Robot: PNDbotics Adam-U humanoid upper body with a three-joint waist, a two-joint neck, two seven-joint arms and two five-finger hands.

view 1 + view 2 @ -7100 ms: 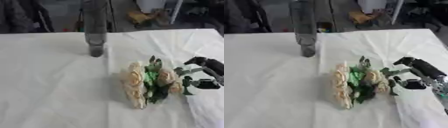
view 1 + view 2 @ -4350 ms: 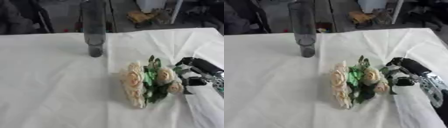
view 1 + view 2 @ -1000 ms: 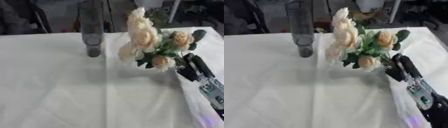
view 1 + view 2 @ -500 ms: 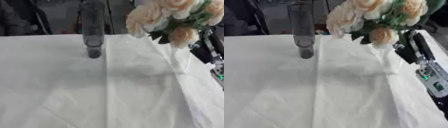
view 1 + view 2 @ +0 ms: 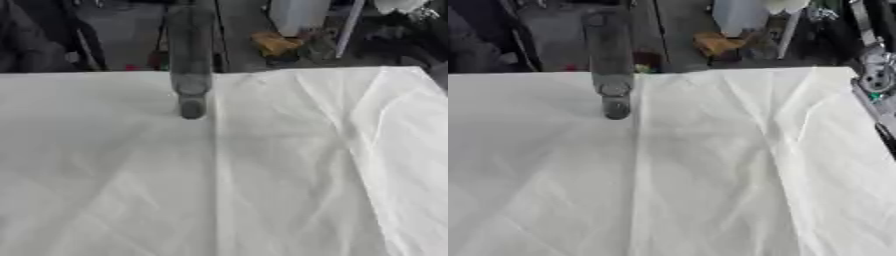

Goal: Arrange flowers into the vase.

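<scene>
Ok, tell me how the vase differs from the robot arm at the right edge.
The vase stands upright on the white cloth; the arm slants along the picture's edge. The vase is plain see-through grey; the arm is black with silver parts. Both are long and narrow.

1. Only part of the right arm is seen, at the right edge of the right eye view.
2. It is shown as a dark, slanted limb with silver joints, running from the upper right corner down along the edge.
3. The right hand itself is cut off by the frame.
4. Nothing is seen of the left arm or hand.
</scene>
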